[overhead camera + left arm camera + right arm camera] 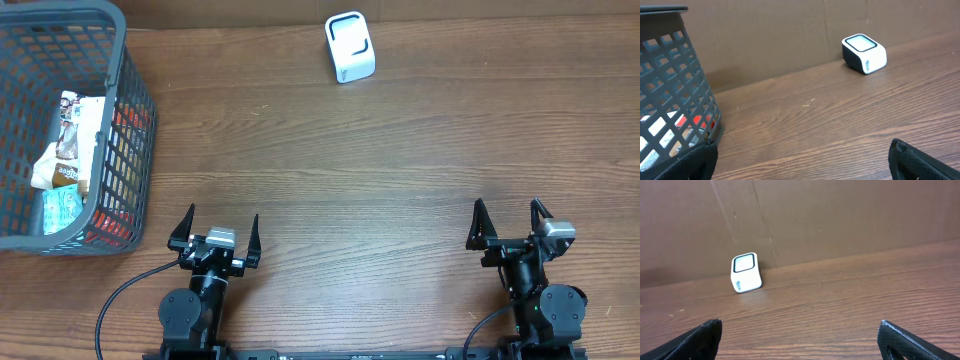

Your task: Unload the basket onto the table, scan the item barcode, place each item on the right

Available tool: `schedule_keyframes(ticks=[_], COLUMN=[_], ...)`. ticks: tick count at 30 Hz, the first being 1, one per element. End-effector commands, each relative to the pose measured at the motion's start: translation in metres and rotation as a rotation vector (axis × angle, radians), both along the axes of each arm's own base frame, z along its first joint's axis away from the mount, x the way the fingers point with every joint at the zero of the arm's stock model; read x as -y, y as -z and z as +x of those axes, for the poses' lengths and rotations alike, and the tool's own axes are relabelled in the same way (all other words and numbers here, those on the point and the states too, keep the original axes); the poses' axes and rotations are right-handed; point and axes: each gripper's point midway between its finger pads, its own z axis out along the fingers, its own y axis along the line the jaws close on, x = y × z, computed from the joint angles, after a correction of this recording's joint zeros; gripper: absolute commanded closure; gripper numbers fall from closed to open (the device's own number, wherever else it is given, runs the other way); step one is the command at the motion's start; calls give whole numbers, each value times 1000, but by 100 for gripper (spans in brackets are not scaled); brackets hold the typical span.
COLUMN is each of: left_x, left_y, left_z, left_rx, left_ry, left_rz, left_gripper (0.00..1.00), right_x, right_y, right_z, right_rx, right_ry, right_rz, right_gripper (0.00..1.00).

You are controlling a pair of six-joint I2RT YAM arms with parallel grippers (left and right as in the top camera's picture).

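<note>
Overhead, my left hand (222,226) and my right hand (507,214) sat at the near edge of the desk (400,180), well apart from each other. Each had its fingers spread wide with nothing between them. The packets (68,150) I would need to scan lay heaped in the grey basket (132,120) at the far left. That put them on my left hand's side, so I judged that hand the natural one to reach in. The white scanner (350,47) stood alone at the far edge, near the middle. Its dark-framed window faced up, presumably so that a packet could be held over it from either side. No packet was out of the basket, so the task had not visibly begun. Which packet face carried a barcode I could not tell.
</note>
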Motion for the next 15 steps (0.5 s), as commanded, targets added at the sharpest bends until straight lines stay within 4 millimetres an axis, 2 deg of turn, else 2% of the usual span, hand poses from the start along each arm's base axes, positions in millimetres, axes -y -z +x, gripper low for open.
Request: schedule_keyframes(ticks=[1,15], left_x=[3,8], left_y=[-1,-2], left_z=[-1,-1], left_rx=[9,9], left_ry=[16,46], left_rz=[24,-17], left_gripper=[0,0], right_x=[1,1], right_y=[1,1], right_z=[0,0], right_rx=[7,7], right_ry=[5,5], right_rz=[2,0], right_gripper=[0,0])
